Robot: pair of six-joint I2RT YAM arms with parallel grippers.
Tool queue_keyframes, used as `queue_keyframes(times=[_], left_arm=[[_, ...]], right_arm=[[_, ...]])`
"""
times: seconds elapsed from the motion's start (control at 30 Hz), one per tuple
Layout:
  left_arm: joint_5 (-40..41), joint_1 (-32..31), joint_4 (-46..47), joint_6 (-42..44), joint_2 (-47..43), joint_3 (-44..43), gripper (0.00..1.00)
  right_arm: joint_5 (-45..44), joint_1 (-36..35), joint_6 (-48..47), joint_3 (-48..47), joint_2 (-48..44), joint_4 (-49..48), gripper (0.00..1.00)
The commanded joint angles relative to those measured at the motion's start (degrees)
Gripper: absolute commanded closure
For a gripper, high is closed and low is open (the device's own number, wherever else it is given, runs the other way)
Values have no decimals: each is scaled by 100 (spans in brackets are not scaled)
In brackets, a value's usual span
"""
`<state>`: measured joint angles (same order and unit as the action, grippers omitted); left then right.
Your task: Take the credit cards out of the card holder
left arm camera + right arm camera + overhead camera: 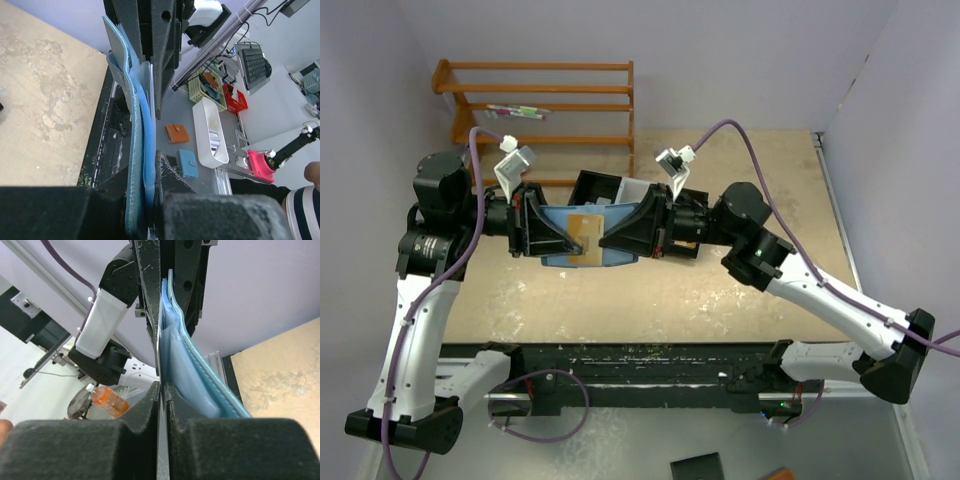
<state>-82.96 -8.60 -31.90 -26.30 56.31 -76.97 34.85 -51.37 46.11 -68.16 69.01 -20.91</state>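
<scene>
**Fig. – Card holder spanned btw. two grippers, top + wrist views.**

(a) Top view: card holder (620,257), blue, opened flat, sits over mid-table (720,290), just near of the black tray (605,187). L gripper (555,232) comes in from the left and R gripper (620,232) from the right, tips facing each other across the holder. A gold-tan credit card (585,232) lies on the holder's inner face, btw. the two tips. Wooden rack (545,100) stands at far left, well apart.

(b) L wrist view: holder (135,150) seen edge-on, its blue layers slightly bowed. L jaws are clenched on its left edge, pads pressing both faces. R gripper's black fingers show at the holder's opposite end. Beyond the table edge lie an orange wallet (176,133), a small blue wallet (188,163) and a white tub (212,132).

(c) R wrist view: R jaws are closed tight on a thin pale sheet (161,455) at the holder's right end. The blue cover (187,365) bulges clear to the right of the pads, outside the grip. Can't tell if the sheet is a card or a pocket leaf.
</scene>
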Motion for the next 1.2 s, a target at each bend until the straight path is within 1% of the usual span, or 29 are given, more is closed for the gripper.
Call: queue_keyframes(times=[0.0, 0.03, 0.27, 0.3, 0.33, 0.37, 0.4, 0.47, 0.73, 0.9, 1.1, 1.13, 1.17], left_arm=[[-369, 10, 273, -103, -114, -55, 97], [-368, 8, 272, -103, -112, -55, 96], [-358, 8, 250, -103, -94, -89, 91], [-341, 8, 248, -101, -103, -83, 91], [-339, 8, 253, -103, -103, -75, 91], [-340, 8, 254, -114, -95, -85, 91], [-343, 8, 276, -138, -88, -85, 91], [-335, 8, 336, -210, -78, -102, 92], [-247, 8, 353, -194, -78, -73, 91], [-165, 8, 263, -119, -42, -76, 91], [-35, 8, 58, 95, -5, -96, 91], [-17, 8, 17, 133, -7, -102, 91], [-4, 10, -35, 183, -10, -115, 91]], right_arm=[[3, 6, 79, 136, -359, -415, 95], [-10, 8, 76, 158, -400, -423, 100], [-171, 14, 10, 206, -539, -156, 99], [-129, 14, -7, 196, -505, -144, 86], [-128, 16, -24, 154, -453, -118, 76], [-209, 16, -45, 109, -401, -115, 70], [-286, 14, -57, 46, -341, -136, 67], [-331, 14, -87, -46, -232, -112, 66], [-286, 9, -42, -119, -94, -303, 65], [-287, 14, -54, -128, -73, -284, 73], [-277, 16, -49, -171, 23, -274, 72], [-277, 15, -43, -159, 31, -292, 73], [-273, 14, -32, -150, 33, -306, 76]])
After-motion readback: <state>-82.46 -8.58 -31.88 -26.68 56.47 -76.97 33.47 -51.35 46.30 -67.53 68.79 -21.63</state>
